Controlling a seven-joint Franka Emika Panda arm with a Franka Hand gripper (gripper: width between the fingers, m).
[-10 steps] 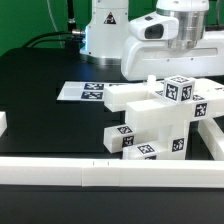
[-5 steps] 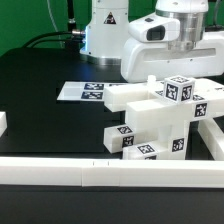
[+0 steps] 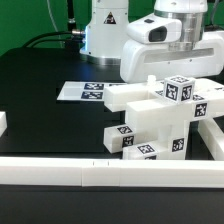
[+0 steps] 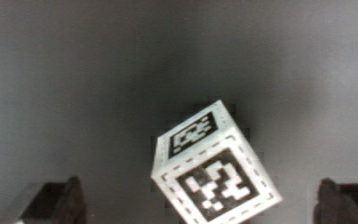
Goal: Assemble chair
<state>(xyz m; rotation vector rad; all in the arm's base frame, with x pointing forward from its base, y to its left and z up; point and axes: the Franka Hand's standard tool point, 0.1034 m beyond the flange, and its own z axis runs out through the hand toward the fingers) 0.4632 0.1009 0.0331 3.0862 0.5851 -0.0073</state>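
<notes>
Overhead, wide-spread gripper [image 4: 197, 204] — tagged white chair [image 3: 160, 122] on black table [image 3: 40, 85].

Smooth white rounded arm [image 3: 160, 45], grey wrist section

And there's hardly any movement up top! The white robot arm's bulky wrist housing [image 3: 155, 38] is holding nearly still in the exterior view. A second ago its rounded end sat in about the same place. Half a second ago it had barely shifted, and now it still reaches across the white base column [image 3: 105, 30] behind it. It shows about as big in the frame too, its lower edge sitting about as close to the tagged top of the chunky white plastic chair post [image 3: 180, 90] underneath. The hand [image 4: 201, 200] has barely shifted over the post either.
</notes>
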